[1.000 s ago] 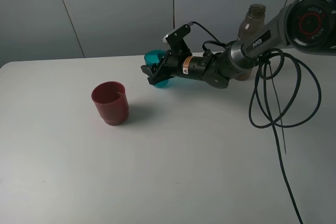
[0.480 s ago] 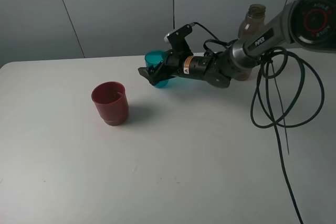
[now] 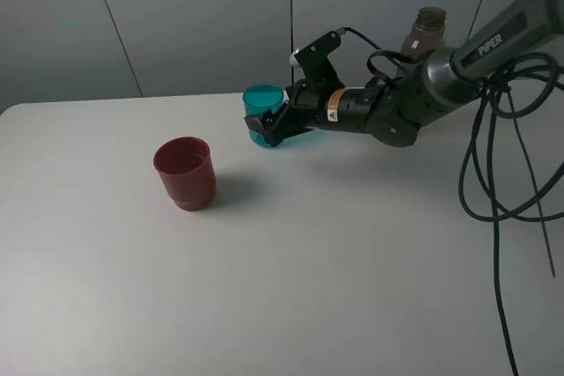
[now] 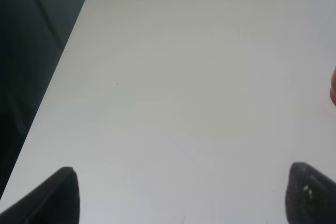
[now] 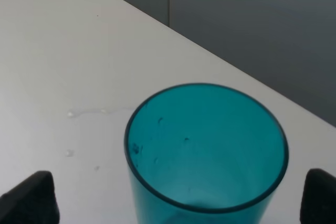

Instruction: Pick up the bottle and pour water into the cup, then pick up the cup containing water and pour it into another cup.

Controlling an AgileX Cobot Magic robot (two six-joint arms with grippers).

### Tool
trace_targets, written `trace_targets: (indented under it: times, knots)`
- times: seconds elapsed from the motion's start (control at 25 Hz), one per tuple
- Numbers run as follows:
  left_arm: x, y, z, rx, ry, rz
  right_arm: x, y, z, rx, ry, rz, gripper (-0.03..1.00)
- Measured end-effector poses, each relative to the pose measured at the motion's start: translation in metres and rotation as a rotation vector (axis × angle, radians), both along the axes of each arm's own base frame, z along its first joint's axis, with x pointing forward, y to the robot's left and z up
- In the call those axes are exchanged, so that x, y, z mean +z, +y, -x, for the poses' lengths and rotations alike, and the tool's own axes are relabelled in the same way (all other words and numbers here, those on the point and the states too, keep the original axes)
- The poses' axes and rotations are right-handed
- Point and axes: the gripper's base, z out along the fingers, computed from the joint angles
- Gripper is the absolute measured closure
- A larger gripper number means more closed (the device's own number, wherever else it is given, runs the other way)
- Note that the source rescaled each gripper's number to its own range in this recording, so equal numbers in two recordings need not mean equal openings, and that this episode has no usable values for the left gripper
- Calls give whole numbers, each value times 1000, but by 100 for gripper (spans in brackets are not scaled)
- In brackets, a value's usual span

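The cup (image 3: 262, 105) is a teal tumbler standing upright at the table's back middle. In the right wrist view it (image 5: 206, 150) sits centred between my right fingertips (image 5: 31, 198). There is a gap on each side, and nothing shows that they touch it. My right gripper (image 3: 267, 128) is open around its lower part. The dark red cup (image 3: 186, 173) stands apart to the left; its edge shows in the left wrist view (image 4: 333, 85). The smoky bottle (image 3: 426, 27) stands behind my right arm, mostly hidden. My left gripper (image 4: 184, 192) is open over bare table.
The white table (image 3: 291, 288) has a rounded far left corner (image 4: 92, 1). A few water drops (image 5: 71, 113) lie beside the teal cup. Black cables (image 3: 502, 173) hang at the right. A grey wall stands behind the table.
My right arm has shifted right and risen at the wrist. The gripper has opened wide around the teal cup. The cups and bottle have not moved.
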Motion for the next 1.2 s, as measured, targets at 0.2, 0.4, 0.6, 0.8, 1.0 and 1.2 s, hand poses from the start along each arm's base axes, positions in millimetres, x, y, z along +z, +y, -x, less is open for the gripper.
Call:
trace_targets:
  times: [0.2,0.4,0.6,0.8,1.0,1.2]
  knots:
    - [0,0,0,0,0,0,55,-15,10,-34,-85,-29,-3]
    - [0,0,0,0,0,0,139,-34,24,-155,-150,-15,-3]
    - [0,0,0,0,0,0,207,-70,61,-368,-63,45,-3]
    - [0,0,0,0,0,0,248,-106,114,-474,62,171,-3]
    - [0,0,0,0,0,0,260,-133,174,-436,123,239,-3]
    - [0,0,0,0,0,0,246,-156,238,-371,132,197,-3]
